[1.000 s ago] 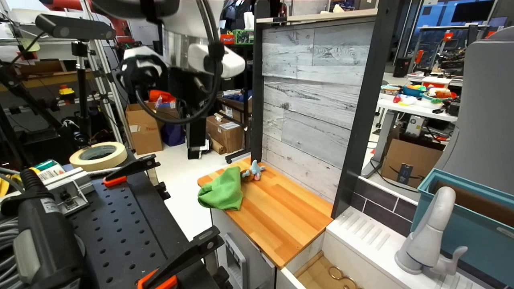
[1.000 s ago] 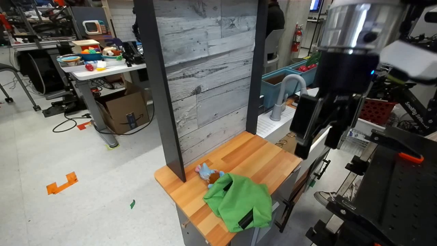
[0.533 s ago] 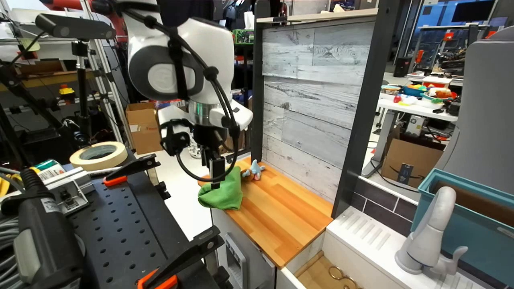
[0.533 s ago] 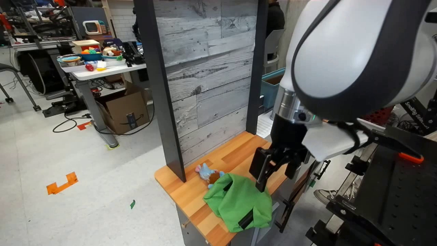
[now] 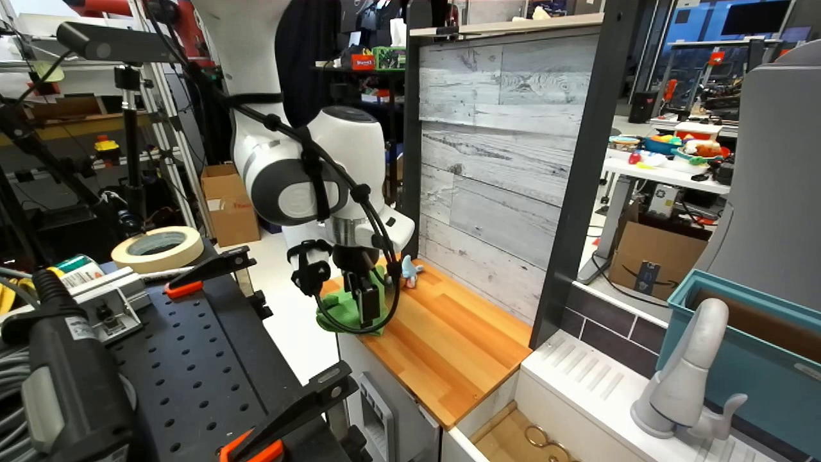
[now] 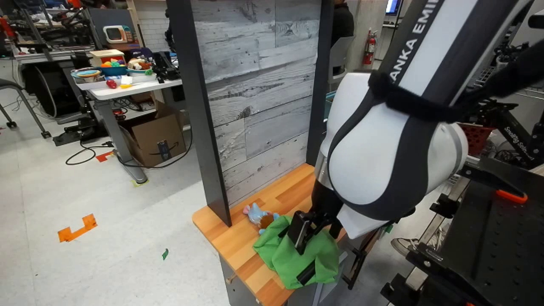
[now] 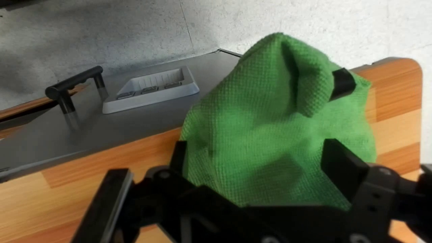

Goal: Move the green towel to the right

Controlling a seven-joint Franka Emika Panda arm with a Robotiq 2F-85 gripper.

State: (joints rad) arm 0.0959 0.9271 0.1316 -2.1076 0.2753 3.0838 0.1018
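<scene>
1. Lying rumpled in the wrist view, the green waffle-textured cloth towel (image 7: 249, 135) is rising into a peaked fold, and a glossy black strip (image 7: 343, 84) is showing beside one rolled crease.

2. Along the bottom of that view, the black two-fingered gripper (image 7: 258, 158) is holding its fingers wide apart over the towel; whether either tip is touching cloth I cannot tell.

3. Beneath, the striped orange-brown wooden top (image 7: 67, 194) is ending in a rounded corner; the towel is lapping over its long edge, beyond which a smooth grey cabinet front (image 7: 138, 124) is bearing a black bar handle (image 7: 74, 81) and a shallow white plastic tray-like fitting (image 7: 152, 102).

4. In an exterior view, the gripper is hanging at the towel, its side-on pose concealing the gap between the fingers. An open stretch of wood is running from the towel toward a white ribbed drainer (image 5: 580, 369) and a curved grey faucet (image 5: 686, 366), while a tall panel of weathered grey-white planks (image 5: 500, 147) is bounding one long edge.

5. In an exterior view, one finger is overlapping the cloth, its mate standing apart, and the towel is drooping past the wood's edge. A small blue plush toy (image 6: 256, 213) with brown and pink parts is lying just beside it, near a dark upright post (image 6: 202, 127).
</scene>
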